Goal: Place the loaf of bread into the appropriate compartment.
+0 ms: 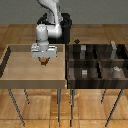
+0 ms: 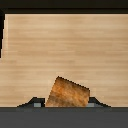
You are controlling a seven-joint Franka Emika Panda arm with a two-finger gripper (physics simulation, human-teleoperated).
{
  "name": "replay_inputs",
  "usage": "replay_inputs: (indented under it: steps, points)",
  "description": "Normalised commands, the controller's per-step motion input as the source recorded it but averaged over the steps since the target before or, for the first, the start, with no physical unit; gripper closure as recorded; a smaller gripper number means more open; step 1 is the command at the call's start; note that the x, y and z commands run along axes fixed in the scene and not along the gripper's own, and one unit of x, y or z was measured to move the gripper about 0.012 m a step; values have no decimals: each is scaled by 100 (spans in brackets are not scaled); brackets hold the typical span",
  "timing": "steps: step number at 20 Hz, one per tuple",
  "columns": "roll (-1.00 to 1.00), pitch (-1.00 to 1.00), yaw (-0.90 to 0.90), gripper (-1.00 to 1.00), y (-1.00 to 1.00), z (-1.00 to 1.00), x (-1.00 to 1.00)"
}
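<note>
The loaf of bread (image 1: pixel 45 61) is a tiny orange-brown block held between my gripper's fingers (image 1: pixel 45 58), above the light wooden tray (image 1: pixel 20 70) on the exterior view's left. In the wrist view the loaf (image 2: pixel 69 93) sits tilted between the two fingertips, with the tray floor (image 2: pixel 65 45) below it. The gripper is shut on the loaf and appears lifted a little off the tray floor.
A dark wooden compartment box (image 1: pixel 97 62) stands on the exterior view's right, split into several cells by dividers. Small grey-white items (image 1: pixel 84 73) (image 1: pixel 115 69) sit in some cells. The tray has raised walls (image 1: pixel 64 62); the one at its right lies next to the box.
</note>
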Motion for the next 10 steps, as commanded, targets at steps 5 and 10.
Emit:
replay_inputs:
  steps: [5,10]
  points:
    - [0,0,0,100,0,100,0]
    - [0,0,0,100,4,80,0]
